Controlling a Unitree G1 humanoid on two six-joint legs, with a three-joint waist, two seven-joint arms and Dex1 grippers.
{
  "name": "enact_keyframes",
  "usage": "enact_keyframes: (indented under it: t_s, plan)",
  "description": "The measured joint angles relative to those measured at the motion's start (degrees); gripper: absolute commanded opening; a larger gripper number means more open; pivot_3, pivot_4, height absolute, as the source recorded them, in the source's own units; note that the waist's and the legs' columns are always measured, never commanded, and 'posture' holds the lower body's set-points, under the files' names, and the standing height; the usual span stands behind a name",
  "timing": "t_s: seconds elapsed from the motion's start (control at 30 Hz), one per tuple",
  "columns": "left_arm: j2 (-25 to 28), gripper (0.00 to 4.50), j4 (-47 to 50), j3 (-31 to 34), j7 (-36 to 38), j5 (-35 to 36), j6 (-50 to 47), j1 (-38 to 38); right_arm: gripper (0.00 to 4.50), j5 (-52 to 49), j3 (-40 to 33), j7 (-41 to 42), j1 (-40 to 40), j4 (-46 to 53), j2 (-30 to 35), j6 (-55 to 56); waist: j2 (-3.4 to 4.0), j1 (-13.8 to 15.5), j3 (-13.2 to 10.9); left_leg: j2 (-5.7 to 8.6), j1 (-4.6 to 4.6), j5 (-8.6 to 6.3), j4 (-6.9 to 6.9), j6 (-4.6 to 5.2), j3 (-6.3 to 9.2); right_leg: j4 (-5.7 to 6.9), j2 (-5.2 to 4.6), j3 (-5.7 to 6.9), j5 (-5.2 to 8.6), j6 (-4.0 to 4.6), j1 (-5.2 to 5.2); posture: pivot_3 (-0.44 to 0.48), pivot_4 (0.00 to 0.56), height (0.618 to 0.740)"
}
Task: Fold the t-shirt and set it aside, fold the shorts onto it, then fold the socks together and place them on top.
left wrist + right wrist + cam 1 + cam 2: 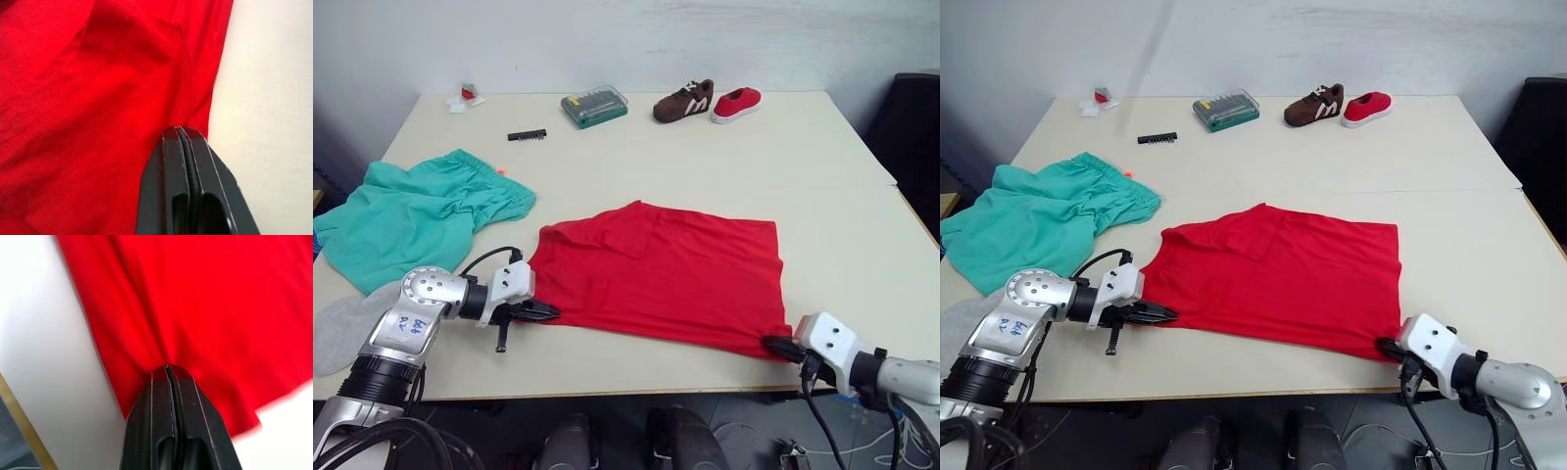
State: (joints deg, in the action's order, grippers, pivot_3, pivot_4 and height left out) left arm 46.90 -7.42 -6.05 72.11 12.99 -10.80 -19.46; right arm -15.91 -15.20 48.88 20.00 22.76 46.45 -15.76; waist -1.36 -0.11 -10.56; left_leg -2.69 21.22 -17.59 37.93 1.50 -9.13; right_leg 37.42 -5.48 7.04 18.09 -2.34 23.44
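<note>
socks (342, 333) partly hidden behind left arm; shorts (411, 215) cut off at edge.

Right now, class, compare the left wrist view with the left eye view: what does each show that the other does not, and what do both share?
The left wrist view alone shows, close up, the left gripper pinched shut on the t-shirt, with a fabric fold running to its tip.

The left eye view alone shows the right gripper at the t-shirt's other near corner, the shorts, a sock, two shoes and a bit case.

Both show the red t-shirt, the table and the left gripper.
</note>
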Motion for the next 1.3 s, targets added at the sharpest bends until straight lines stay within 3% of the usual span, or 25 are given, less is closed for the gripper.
enact_keyframes:
  t_s: [0.17, 0.33, 0.47, 0.57, 0.67, 0.83, 0.97, 1.1, 1.2, 1.3]
  plan:
    - [-0.38, 0.03, 3.45, 2.47, 0.06, 5.65, -8.77, 0.18, 0.00, -7.17, 0.72, -0.18, -6.03, 8.77, -2.04, -4.61, 0.20, -0.16, -0.16, -0.02, 0.11, 0.03, -0.01, -0.06, 0.01, 0.04, 0.01, 0.00, 0.00, 0.01, 0.14, 0.000, 0.150, 0.740]
    - [1.51, 0.03, 6.87, 3.17, 1.89, 7.95, -12.71, 0.02, 0.00, -6.06, 9.89, -0.21, -12.23, 11.08, -1.99, -7.20, 0.21, 0.03, -0.17, 0.03, 0.23, 0.05, -0.03, -0.15, 0.00, -0.07, 0.00, 0.01, 0.02, 0.00, 0.20, 0.000, 0.150, 0.740]
    - [3.27, 0.03, 4.64, 0.05, 2.30, 2.29, -6.44, 1.07, 0.00, 0.30, 17.69, 0.15, -14.77, 6.84, -0.89, -6.03, 0.21, 0.14, -0.17, 0.04, 0.27, 0.03, -0.03, -0.21, -0.03, -0.23, 0.00, 0.02, 0.02, 0.00, 0.19, 0.000, 0.150, 0.740]
    - [2.63, 0.03, 1.76, -0.76, 1.68, 0.35, -0.34, 0.76, 0.00, 3.08, 19.26, 0.54, -13.27, 4.84, 0.39, -4.07, 0.27, 0.37, -0.15, 0.03, 0.27, -0.05, -0.03, -0.15, -0.02, -0.34, -0.01, 0.05, 0.01, -0.01, 0.14, 0.000, 0.150, 0.740]
    - [1.57, 0.03, -1.78, -0.78, -0.77, -1.29, 4.92, -0.65, 0.00, 3.71, 17.55, 0.61, -10.21, 4.79, 1.57, -2.06, 0.30, 0.51, -0.13, 0.03, 0.17, -0.13, -0.03, 0.10, 0.00, -0.34, -0.02, 0.05, -0.04, -0.04, 0.03, 0.000, 0.150, 0.740]
    - [3.21, 0.03, -6.55, 1.51, -2.39, -1.35, 9.19, -0.43, 0.00, 3.43, 8.71, 1.88, -1.95, 4.13, 4.48, 0.92, 0.27, 0.51, -0.07, -0.02, 0.00, -0.21, -0.10, -0.21, 0.00, -0.34, 0.00, 0.04, -0.07, 0.04, -0.07, 0.000, 0.150, 0.740]
    - [6.43, 0.03, -5.51, 5.42, -1.94, 0.36, 5.37, 2.25, 0.00, 1.92, 2.26, 2.85, 2.64, 4.10, 4.38, 1.57, 0.27, -0.17, -0.09, 0.00, 0.03, 0.01, -0.37, 0.01, -0.05, -0.35, 0.00, 0.03, -0.07, 0.04, 0.08, 0.000, 0.150, 0.740]
    - [8.79, 0.03, 2.40, 8.84, -0.71, 5.54, -3.92, 4.09, 0.00, -1.42, -3.73, 3.26, 3.00, 5.67, 3.27, 1.80, 0.17, 0.06, -0.16, 0.03, 0.11, 0.11, -0.62, -0.16, -0.04, -0.49, 0.02, 0.04, -0.05, 0.02, 0.18, 0.000, 0.150, 0.740]
    - [10.49, 0.57, 9.54, 11.48, -0.56, 9.25, -9.08, 4.97, 0.57, -3.23, -5.60, 4.00, 3.63, 9.36, 3.08, 1.51, 0.17, 0.09, -0.17, 0.07, 0.12, 0.24, -0.73, -0.40, -0.04, -0.56, 0.02, 0.04, 0.00, -0.04, 0.19, 0.000, 0.150, 0.740]
    - [12.04, 1.52, 14.26, 11.81, 0.42, 9.19, -8.84, 7.26, 1.60, -2.85, -5.66, 5.42, 6.64, 12.78, 3.60, 1.76, 0.17, 0.15, -0.17, 0.10, 0.11, 0.21, -0.80, -0.43, -0.05, -0.59, 0.03, 0.04, 0.08, -0.09, 0.19, 0.000, 0.150, 0.740]
